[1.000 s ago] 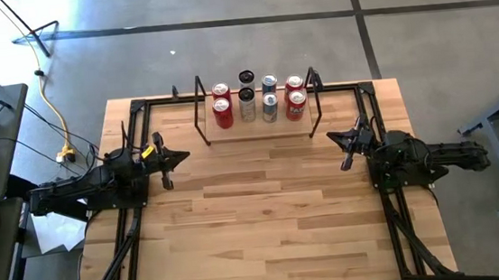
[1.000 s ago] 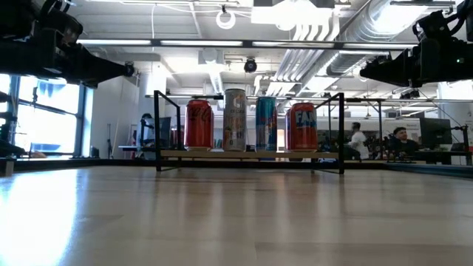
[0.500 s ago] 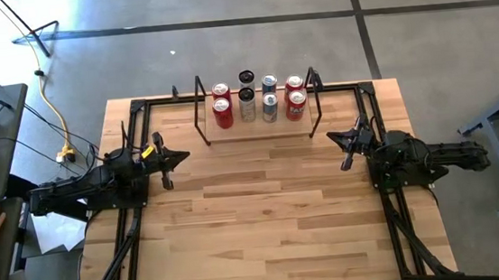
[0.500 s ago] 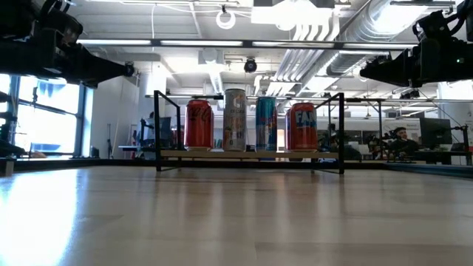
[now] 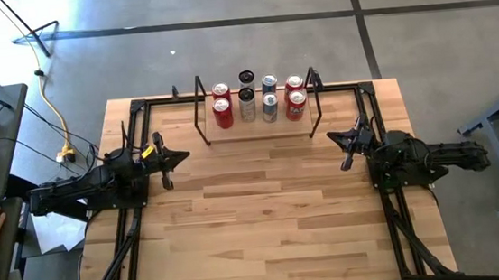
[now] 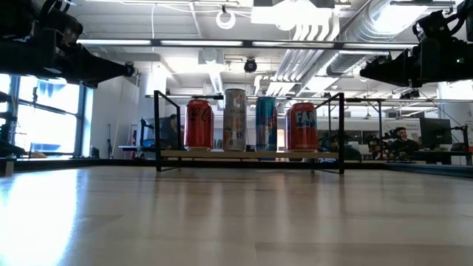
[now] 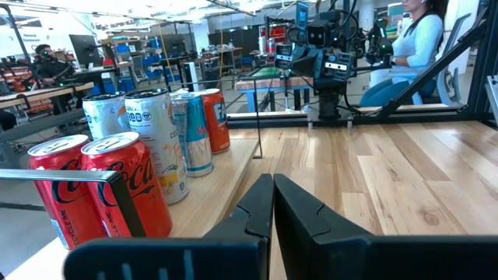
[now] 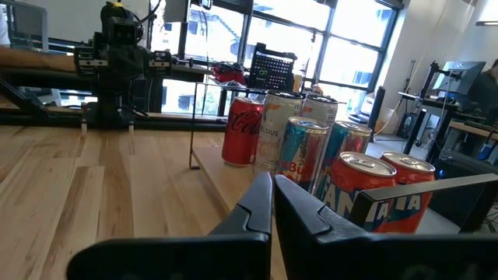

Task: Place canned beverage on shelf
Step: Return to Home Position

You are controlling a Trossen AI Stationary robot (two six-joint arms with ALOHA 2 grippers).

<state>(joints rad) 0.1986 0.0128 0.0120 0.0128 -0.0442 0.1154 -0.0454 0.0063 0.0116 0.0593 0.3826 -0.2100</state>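
Cans [image 5: 246, 104]: 8 on shelf [image 5: 258, 132] (4 pairs, upright). Left gripper [image 7: 272, 187], right gripper [image 8: 272, 183]: fingers pressed together, empty, at opposite sides of table [image 5: 267, 234].

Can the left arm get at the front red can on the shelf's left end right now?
Probably yes, from the front: bare table lies between the shut left tool and the front red can. The shelf has a black end frame that blocks a sideways approach.
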